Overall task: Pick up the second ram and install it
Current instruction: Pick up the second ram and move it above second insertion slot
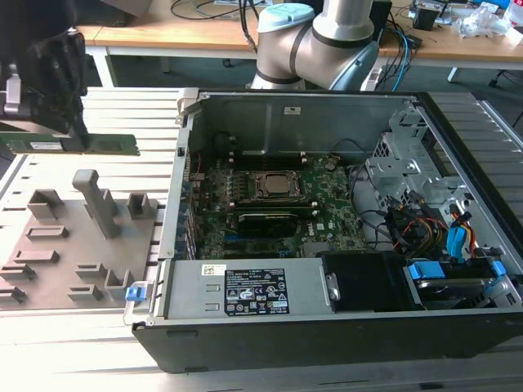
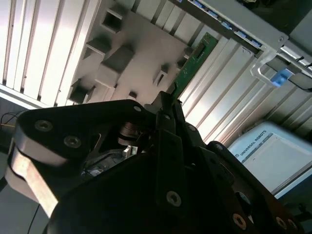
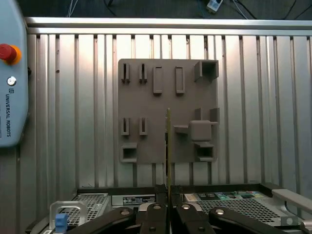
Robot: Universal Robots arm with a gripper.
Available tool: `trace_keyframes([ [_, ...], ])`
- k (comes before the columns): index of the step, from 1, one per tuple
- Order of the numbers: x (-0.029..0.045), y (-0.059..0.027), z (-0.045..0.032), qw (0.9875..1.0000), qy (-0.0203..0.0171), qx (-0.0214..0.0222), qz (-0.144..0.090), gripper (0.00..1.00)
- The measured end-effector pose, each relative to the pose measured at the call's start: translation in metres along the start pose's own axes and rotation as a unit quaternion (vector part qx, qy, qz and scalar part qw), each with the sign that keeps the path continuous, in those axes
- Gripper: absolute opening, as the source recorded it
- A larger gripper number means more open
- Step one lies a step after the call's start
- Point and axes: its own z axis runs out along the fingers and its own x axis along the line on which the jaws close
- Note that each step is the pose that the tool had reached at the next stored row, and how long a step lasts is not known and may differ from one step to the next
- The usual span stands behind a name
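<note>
I see gripper (image 1: 75,139), fingers narrow, clamped on second ram (image 1: 106,145), upper left of exterior view, above grey fixture plate (image 1: 65,245) on ribbed metal table (image 1: 122,106). Open computer case (image 1: 327,343) centre-right; wooden desks (image 1: 163,33) behind.

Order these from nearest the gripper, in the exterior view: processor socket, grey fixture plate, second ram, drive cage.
1. second ram, in the gripper.
2. grey fixture plate, beneath it.
3. processor socket, in the case.
4. drive cage, exterior view's right.

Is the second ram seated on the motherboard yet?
No, the end effector holds the second ram above the grey fixture plate, outside the case.
</note>
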Motion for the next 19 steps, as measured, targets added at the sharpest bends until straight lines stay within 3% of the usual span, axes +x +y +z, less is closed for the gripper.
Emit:
trace_keyframes([
  [4, -0.0001, -0.0112, -0.0006, 1.0, 0.0, -0.0002, 0.0, 0.14],
  [9, -0.0006, -0.0363, -0.0019, 1.0, 0.0, -0.0007, 0.0, 0.14],
  [13, -0.0008, -0.0484, -0.0026, 1.0, 0.0001, -0.001, 0.0, 0.14],
  [19, -0.0015, -0.0844, -0.0044, 1.0, 0.0001, -0.0021, 0.0, 0.14],
])
